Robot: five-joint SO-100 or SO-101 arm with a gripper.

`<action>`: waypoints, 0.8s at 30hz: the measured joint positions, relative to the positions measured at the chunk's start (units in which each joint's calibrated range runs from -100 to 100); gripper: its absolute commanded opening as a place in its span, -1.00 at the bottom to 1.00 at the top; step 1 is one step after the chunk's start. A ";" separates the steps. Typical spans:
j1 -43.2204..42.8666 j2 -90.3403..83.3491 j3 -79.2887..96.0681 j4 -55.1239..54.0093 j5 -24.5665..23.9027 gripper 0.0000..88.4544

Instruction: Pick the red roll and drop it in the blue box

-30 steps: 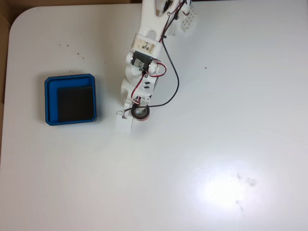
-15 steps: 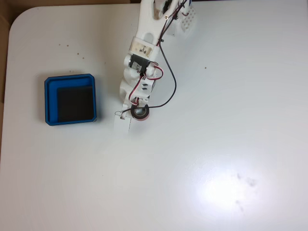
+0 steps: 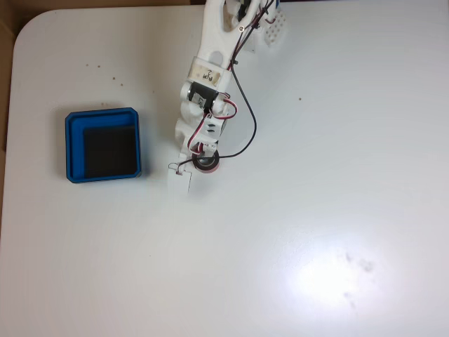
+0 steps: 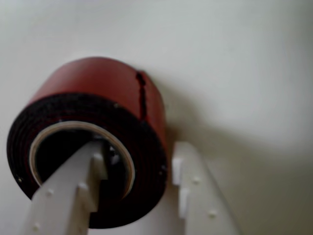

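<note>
The red roll (image 3: 207, 163) lies on the white table right of the blue box (image 3: 102, 112), about a box's width from it. My gripper (image 3: 197, 168) hangs over the roll from above. In the wrist view the red roll (image 4: 98, 88) lies on its side with its dark rim facing the camera. One white finger (image 4: 73, 191) reaches into the pale hollow core and the other finger (image 4: 195, 186) sits against the outer red side. My gripper (image 4: 142, 159) is part open around the roll's wall. The blue box holds nothing on its black floor.
The white arm (image 3: 210, 63) with its red and black cables reaches down from the top edge. The table's left edge (image 3: 8, 140) runs close beside the box. Bare white tabletop spreads below and to the right.
The arm has shifted slightly and the gripper covers more of the roll than a second ago. Roll and box stay where they were.
</note>
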 measured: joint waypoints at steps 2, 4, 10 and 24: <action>0.00 0.42 0.00 0.00 0.00 -0.73; 0.00 0.51 0.00 0.00 0.00 -0.73; 0.00 0.51 0.00 0.00 0.00 -0.76; 0.00 0.51 0.00 0.00 0.00 -0.99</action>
